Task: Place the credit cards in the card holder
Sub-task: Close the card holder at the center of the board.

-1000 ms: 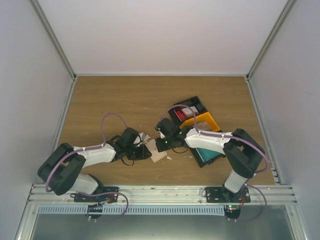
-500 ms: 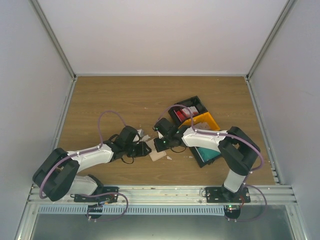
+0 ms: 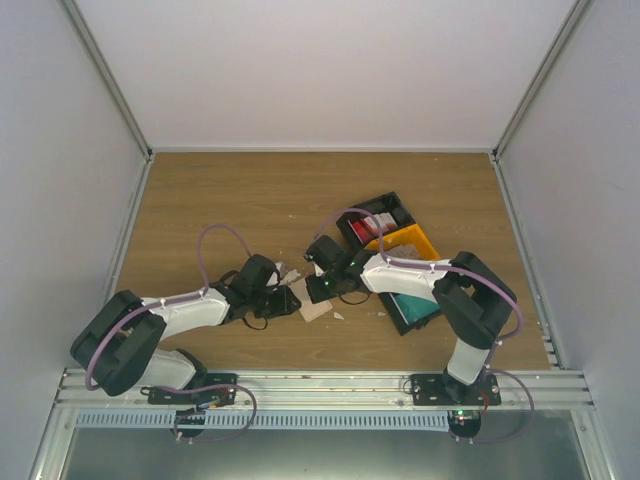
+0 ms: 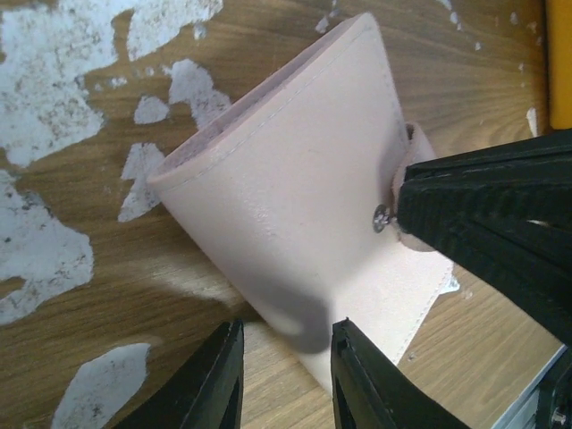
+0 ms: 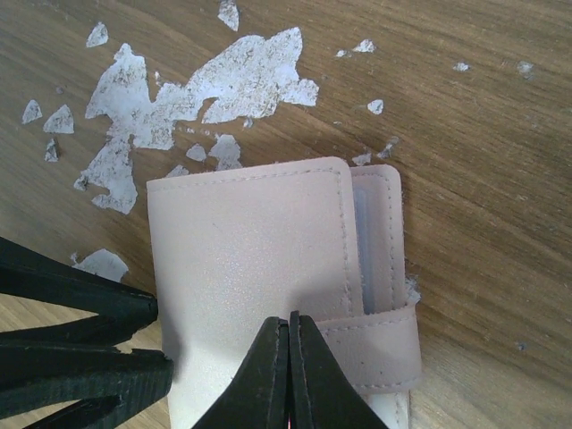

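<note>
Touching the card holder (image 5: 250,268) with both tools, I have it lying folded on the wooden table (image 3: 250,200), beige cover up. A pale inner leaf shows along the side where the snap tab (image 5: 375,335) wraps over.

My right gripper (image 5: 288,322) sits at the tab side of the holder. Its two fingers are closed tight together with the tips on the cover, right where the strap begins. Whether they pinch the strap itself I cannot tell.

My left gripper (image 4: 288,329) stands at the holder's opposite edge, fingers apart and tips right at that edge.

White scraps (image 5: 223,76) are scattered on the wood just beyond the holder.

From above, a black bin (image 3: 392,203) lies beyond and to the right of the holder with a red card (image 3: 375,222) in it, and a yellow bin (image 3: 410,243) is beside that. To the right of the holder, a teal card (image 3: 415,305) lies in another black tray, partly hidden under my right arm.
</note>
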`<state>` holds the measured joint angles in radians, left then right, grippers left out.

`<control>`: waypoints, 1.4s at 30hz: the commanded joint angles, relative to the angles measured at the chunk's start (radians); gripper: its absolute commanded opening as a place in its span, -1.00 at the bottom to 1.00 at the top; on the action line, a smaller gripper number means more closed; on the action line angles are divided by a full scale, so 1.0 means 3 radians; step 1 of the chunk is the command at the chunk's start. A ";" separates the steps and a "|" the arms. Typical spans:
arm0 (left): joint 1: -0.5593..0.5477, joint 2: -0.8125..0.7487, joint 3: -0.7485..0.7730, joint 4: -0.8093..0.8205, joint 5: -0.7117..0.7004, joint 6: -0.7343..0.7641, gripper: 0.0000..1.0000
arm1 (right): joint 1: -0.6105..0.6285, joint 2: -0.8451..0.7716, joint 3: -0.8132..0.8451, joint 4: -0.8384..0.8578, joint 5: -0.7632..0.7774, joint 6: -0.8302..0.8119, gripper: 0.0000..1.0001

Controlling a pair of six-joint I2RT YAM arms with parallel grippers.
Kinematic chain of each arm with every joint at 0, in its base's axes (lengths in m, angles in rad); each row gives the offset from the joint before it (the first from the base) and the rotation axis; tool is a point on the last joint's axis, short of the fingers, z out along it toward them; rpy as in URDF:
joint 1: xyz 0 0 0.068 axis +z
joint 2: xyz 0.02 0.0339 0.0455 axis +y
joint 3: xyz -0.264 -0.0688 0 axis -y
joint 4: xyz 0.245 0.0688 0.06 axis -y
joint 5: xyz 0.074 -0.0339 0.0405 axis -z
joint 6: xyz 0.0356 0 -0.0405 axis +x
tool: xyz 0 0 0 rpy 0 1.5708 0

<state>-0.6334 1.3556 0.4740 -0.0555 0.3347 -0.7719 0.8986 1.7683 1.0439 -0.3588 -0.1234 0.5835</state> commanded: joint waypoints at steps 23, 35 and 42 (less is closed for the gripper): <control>-0.0018 0.0240 -0.0086 0.0405 0.0032 -0.0063 -0.47 | 0.0061 0.0173 0.0152 0.0084 0.0236 0.0221 -0.99; -0.0016 0.0266 -0.0089 0.0420 0.0020 -0.0079 -0.49 | 0.0157 0.0308 0.0223 0.0013 0.0331 0.0173 -0.99; -0.0011 0.0310 -0.0092 0.0455 0.0017 -0.0106 -0.54 | 0.0201 0.0349 0.0154 0.0003 0.0266 0.0257 -0.99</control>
<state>-0.6331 1.4185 0.4599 0.0460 0.3546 -0.8017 0.9325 1.8328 1.1099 -0.3439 -0.0116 0.6376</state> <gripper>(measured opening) 0.233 0.012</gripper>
